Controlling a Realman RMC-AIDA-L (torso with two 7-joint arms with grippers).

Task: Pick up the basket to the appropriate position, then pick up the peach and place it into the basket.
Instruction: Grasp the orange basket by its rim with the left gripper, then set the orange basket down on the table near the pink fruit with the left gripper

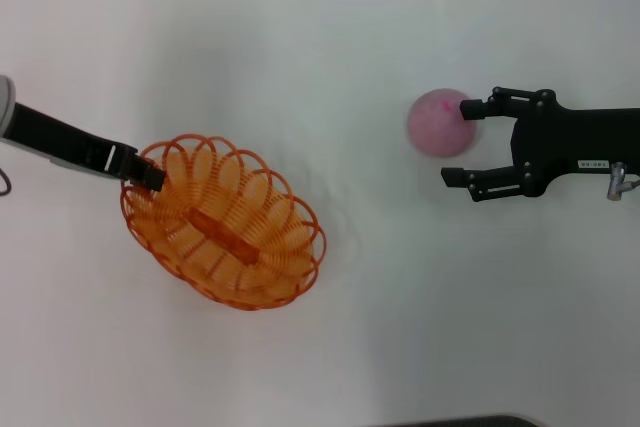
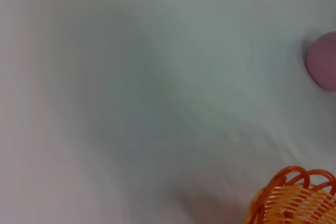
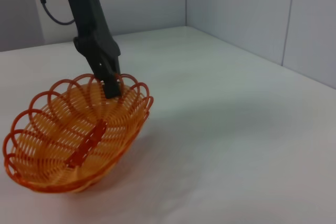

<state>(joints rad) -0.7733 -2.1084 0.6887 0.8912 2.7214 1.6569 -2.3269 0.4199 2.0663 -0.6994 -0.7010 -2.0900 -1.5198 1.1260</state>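
The orange basket (image 1: pixel 225 222) is at the left of the white table. In the right wrist view the basket (image 3: pixel 73 140) is tilted, one end raised. My left gripper (image 1: pixel 148 175) is shut on the basket's rim at that raised end, and it also shows in the right wrist view (image 3: pixel 111 86). The pink peach (image 1: pixel 438 123) lies on the table to the right. My right gripper (image 1: pixel 459 144) is open beside it, with its upper fingertip (image 1: pixel 472 109) over the peach's edge. The left wrist view shows the basket's rim (image 2: pixel 296 195) and part of the peach (image 2: pixel 324 61).
The white table (image 1: pixel 330 37) stretches all around both things. Grey partition walls (image 3: pixel 252 9) stand behind the table in the right wrist view. A dark edge (image 1: pixel 460 421) shows at the table's near side.
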